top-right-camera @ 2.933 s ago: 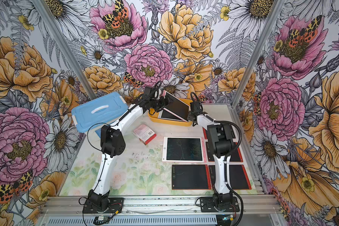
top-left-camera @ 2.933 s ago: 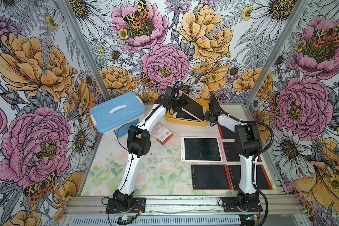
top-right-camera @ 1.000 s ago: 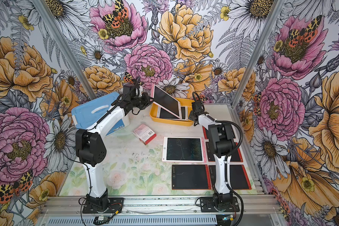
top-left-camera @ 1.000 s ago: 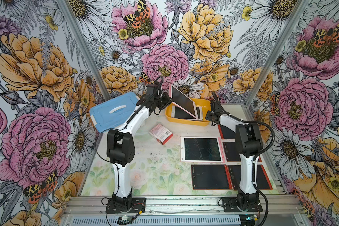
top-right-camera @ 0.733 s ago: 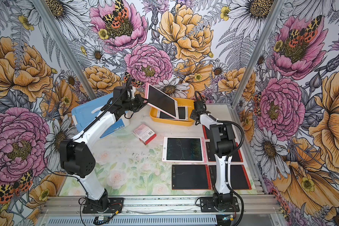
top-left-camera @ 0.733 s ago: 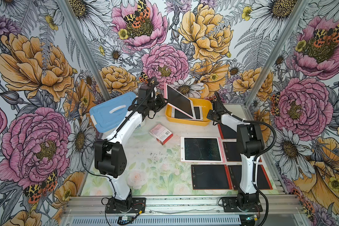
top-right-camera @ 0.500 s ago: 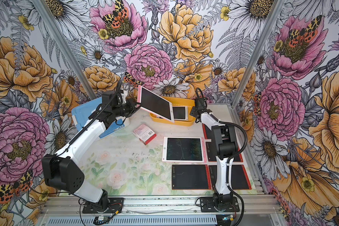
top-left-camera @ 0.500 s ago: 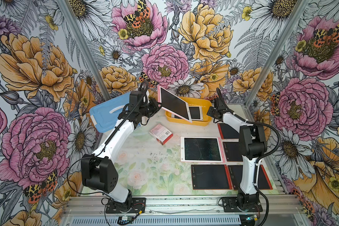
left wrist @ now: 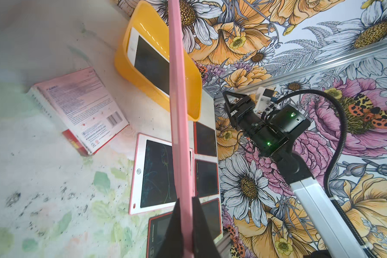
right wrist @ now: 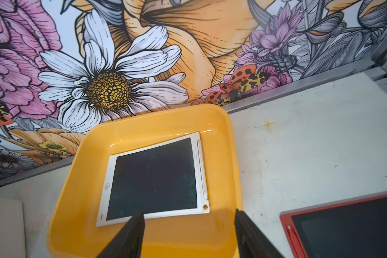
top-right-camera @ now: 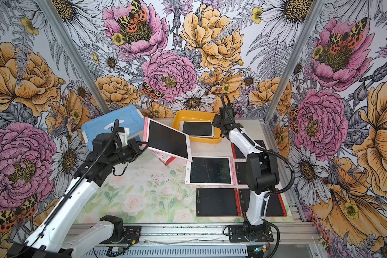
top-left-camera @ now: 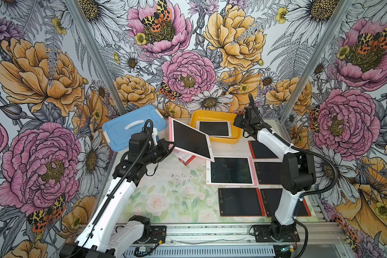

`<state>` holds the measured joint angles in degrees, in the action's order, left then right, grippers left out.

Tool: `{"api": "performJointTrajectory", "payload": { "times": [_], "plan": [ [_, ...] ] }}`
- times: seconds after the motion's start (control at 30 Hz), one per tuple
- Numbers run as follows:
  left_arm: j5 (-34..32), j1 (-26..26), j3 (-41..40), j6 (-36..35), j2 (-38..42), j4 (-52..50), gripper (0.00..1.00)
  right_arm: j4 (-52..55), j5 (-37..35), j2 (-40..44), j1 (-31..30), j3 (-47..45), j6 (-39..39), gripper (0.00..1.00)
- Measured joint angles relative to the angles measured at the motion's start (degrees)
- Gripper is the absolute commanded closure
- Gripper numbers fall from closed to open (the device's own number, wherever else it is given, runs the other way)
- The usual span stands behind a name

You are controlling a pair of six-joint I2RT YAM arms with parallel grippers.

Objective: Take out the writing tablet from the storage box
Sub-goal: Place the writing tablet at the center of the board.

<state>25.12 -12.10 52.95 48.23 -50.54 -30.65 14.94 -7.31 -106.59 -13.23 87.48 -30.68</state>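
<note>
Floral table (top-left-camera: 165,189), left gripper (top-left-camera: 170,146) pinching tablet (top-left-camera: 190,140), seemingly aloft

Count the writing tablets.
7: lifted tablet in the left gripper, white tablet in the storage box, pink tablet on the table, four red tablets beside it, some partly hidden.

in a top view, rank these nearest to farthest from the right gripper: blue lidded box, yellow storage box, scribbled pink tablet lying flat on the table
1. storage box: at the back, directly by the right gripper.
2. scribbled pink tablet: flat mid-table, toward the front.
3. blue-lidded box: back-left corner, across the table.
</note>
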Motion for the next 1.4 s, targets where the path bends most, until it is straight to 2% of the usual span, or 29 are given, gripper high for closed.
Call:
{"api": "performJointTrajectory", "payload": {
  "times": [0.23,0.53,0.77,1.07,1.1,1.2,1.4],
  "plan": [
    [0.1,2.7,-4.7,0.0,16.3,-13.3,1.00,-1.2,-1.5,3.8,-1.5,-7.7,-1.6,0.33],
    [1.8,4.6,-11.5,-0.6,24.8,-26.6,1.00,-2.4,-3.1,6.3,-2.9,-11.7,-2.1,0.32],
    [1.2,4.8,-11.7,-2.6,27.3,-32.2,1.00,-3.5,-3.5,6.6,-3.0,-12.1,-2.6,0.32],
    [-4.2,4.8,-11.7,-6.6,26.5,-36.9,1.00,-3.7,-3.5,6.6,-3.0,-12.1,-2.8,0.32],
    [-4.6,4.8,-11.7,-6.9,26.0,-37.0,0.99,-3.7,-3.5,6.6,-3.0,-12.1,-2.8,0.32],
    [-6.2,4.8,-11.4,-8.0,24.2,-37.1,0.82,-3.9,-3.5,6.6,-3.0,-12.1,-2.8,0.32],
    [-11.1,5.3,-11.4,-9.4,20.0,-39.4,0.75,-4.1,-3.5,6.0,-3.0,-11.9,-2.8,0.32]
  ]
}}
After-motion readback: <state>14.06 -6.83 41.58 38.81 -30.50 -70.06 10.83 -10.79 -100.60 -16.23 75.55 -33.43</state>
